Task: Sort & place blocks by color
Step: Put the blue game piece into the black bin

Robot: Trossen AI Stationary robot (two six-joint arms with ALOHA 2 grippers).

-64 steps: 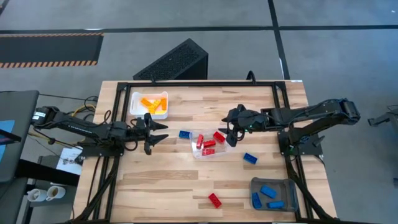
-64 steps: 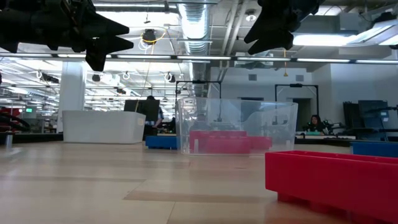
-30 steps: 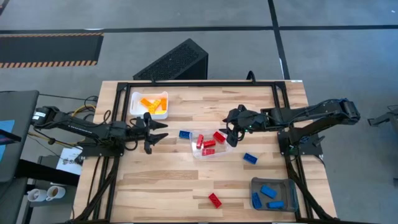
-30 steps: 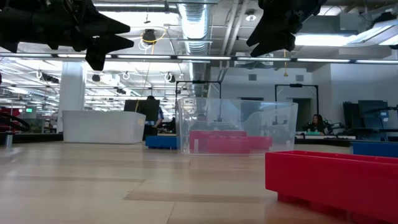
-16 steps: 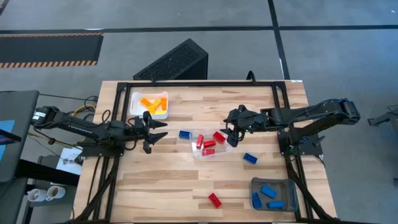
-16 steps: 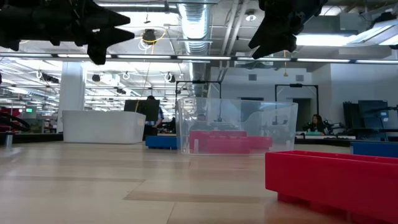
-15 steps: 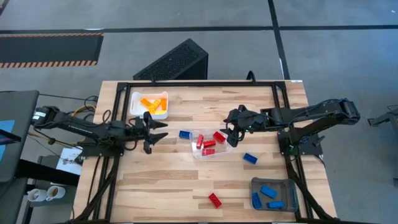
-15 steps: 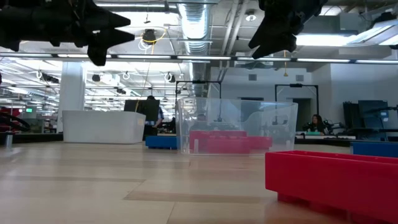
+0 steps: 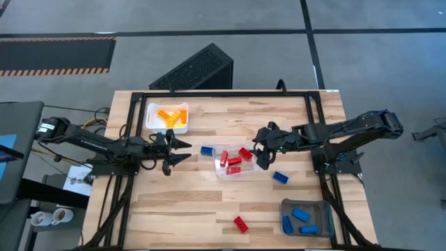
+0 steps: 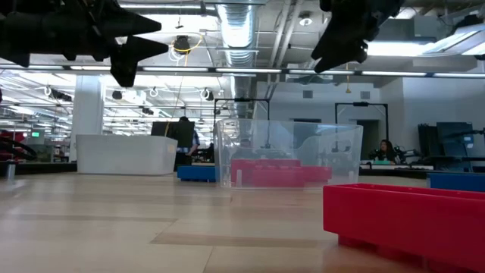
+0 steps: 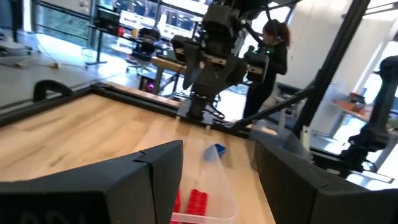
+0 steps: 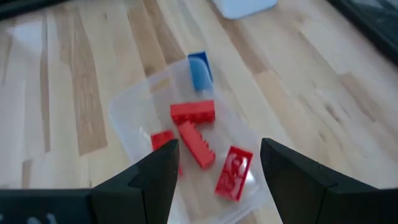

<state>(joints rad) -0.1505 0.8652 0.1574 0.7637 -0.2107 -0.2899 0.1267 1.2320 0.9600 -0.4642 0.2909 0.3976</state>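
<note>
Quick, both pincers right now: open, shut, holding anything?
Left pincer: open, empty, above the table beside the white tray.
Right pincer: open, empty, at the edge of the clear tray of red blocks.

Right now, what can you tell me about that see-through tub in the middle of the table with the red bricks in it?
The clear tub is a small, shallow container of transparent plastic with rounded corners, sitting flat on the wooden table near its middle, turned at a slight angle. Four red bricks lie loose inside it. A blue brick lies just outside its rim on the left arm's side; whether they touch is unclear. The right gripper hangs above its other edge, jaws open, not touching it.
</note>
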